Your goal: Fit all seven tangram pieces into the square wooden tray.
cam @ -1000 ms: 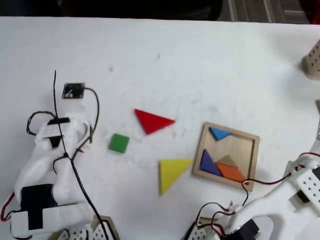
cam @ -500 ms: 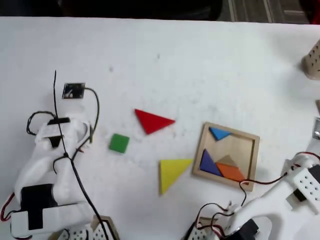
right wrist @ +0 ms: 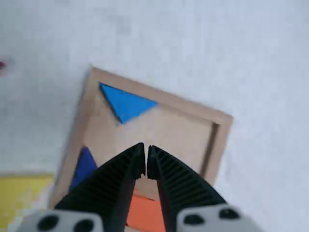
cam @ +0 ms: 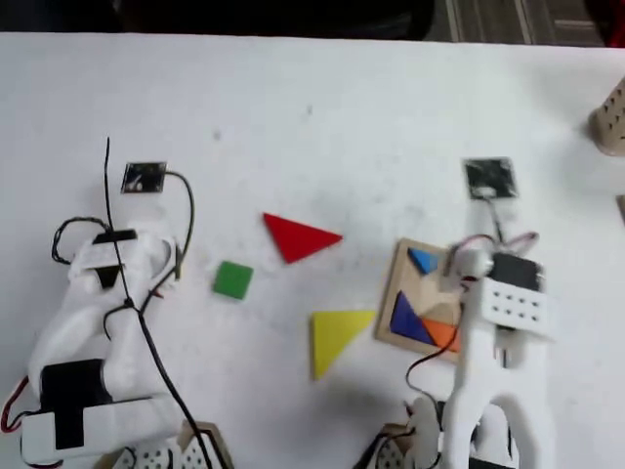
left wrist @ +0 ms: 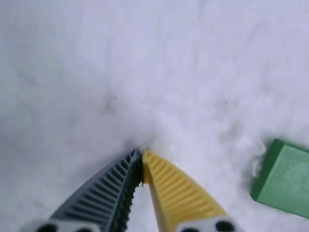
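Note:
The square wooden tray [cam: 390,291] lies right of centre and holds a light blue triangle [cam: 427,260], a dark blue triangle [cam: 405,318] and an orange piece [cam: 441,334]. On the table to its left lie a yellow triangle [cam: 335,335], a red triangle [cam: 296,236] and a green square [cam: 232,279]. My right arm [cam: 503,303] hangs over the tray's right half. Its gripper [right wrist: 146,159] is shut and empty above the tray's bare floor [right wrist: 174,133], near the light blue triangle [right wrist: 126,104]. My left gripper [left wrist: 142,153] is shut with its tips at the table, the green square [left wrist: 285,179] beside it.
A round beige holder with holes stands at the far right edge. The left arm's body [cam: 98,303] and its cables take up the front left. The table's far edge [cam: 312,37] runs along the back, with open white surface in between.
My right arm has swung from the front right corner to above the tray, covering its right half. The left arm and the loose pieces have stayed put.

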You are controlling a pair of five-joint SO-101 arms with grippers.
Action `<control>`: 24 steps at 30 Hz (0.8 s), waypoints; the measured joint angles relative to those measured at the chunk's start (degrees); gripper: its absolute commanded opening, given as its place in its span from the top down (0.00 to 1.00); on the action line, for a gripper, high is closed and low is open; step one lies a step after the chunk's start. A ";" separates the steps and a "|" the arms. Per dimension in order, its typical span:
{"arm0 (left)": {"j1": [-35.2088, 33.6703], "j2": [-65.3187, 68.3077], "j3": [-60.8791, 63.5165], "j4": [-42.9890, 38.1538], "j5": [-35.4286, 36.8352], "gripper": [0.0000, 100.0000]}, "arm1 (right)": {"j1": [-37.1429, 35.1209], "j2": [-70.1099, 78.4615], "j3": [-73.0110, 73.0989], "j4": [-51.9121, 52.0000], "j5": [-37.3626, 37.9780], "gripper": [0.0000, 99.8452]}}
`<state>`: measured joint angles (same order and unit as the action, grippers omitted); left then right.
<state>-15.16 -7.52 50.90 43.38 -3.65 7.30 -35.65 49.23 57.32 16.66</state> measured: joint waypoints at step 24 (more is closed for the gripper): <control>0.00 0.00 0.00 0.00 -3.78 0.98 | -5.10 31.56 -7.56 -19.69 -3.25 0.98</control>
<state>-15.16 -7.52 50.90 43.38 -7.43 2.20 -4.09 41.67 37.63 13.41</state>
